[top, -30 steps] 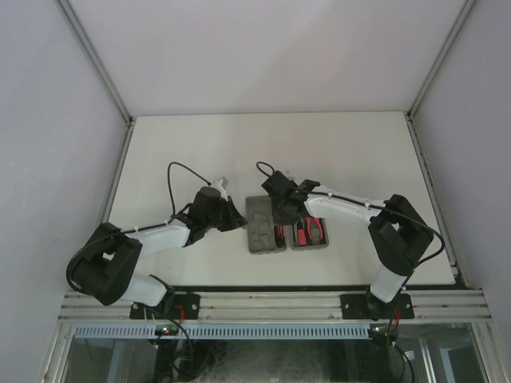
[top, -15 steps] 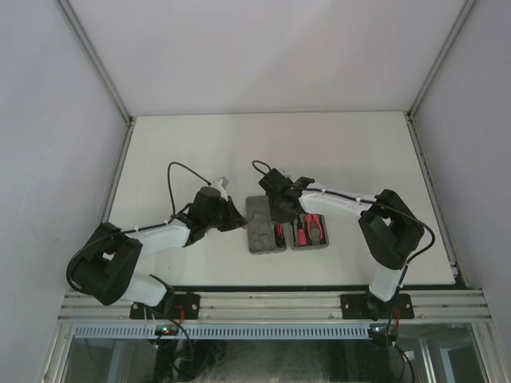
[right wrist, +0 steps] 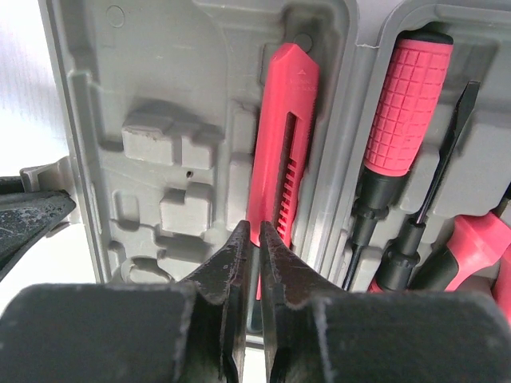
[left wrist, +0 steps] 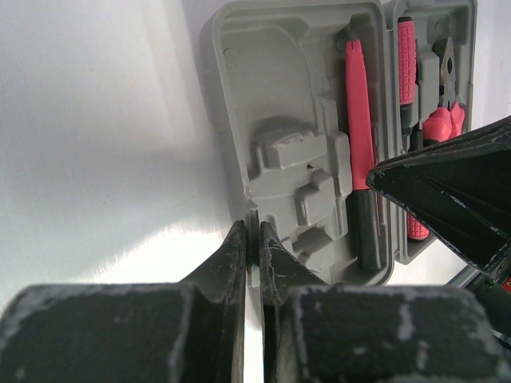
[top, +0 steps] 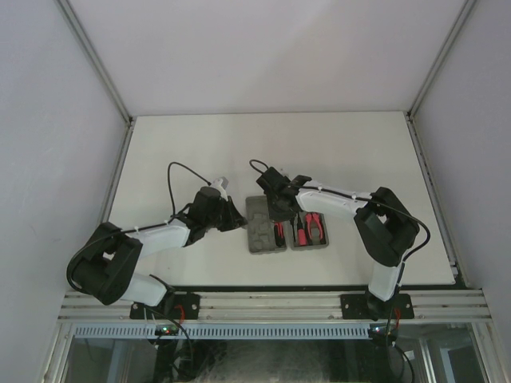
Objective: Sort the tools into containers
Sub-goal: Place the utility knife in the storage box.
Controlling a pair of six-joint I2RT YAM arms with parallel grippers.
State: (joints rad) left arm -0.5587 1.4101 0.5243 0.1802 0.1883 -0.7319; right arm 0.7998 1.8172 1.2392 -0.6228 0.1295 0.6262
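The red knife [right wrist: 286, 120] is lodged in the long slot of the left tray [right wrist: 152, 56]. The right hand [right wrist: 250, 231] is poised over the knife's lower end, its fingers closed to a thin slit with nothing seen gripped. The step appears to be seating the knife flat. This is best done with a straight downward press along the slot, without dragging sideways against the moulded wall.

The left hand [left wrist: 249, 230] is closed at the tray's outer rim on the table [left wrist: 96, 120], where the tray can be steadied; whether the rim is pinched cannot be told.

The trays are matt grey moulded plastic with blocky recesses. In the right tray [right wrist: 415, 16] a screwdriver [right wrist: 409, 96] with a gridded red handle is laid beside another red-handled one [right wrist: 451, 144] turned the opposite way.
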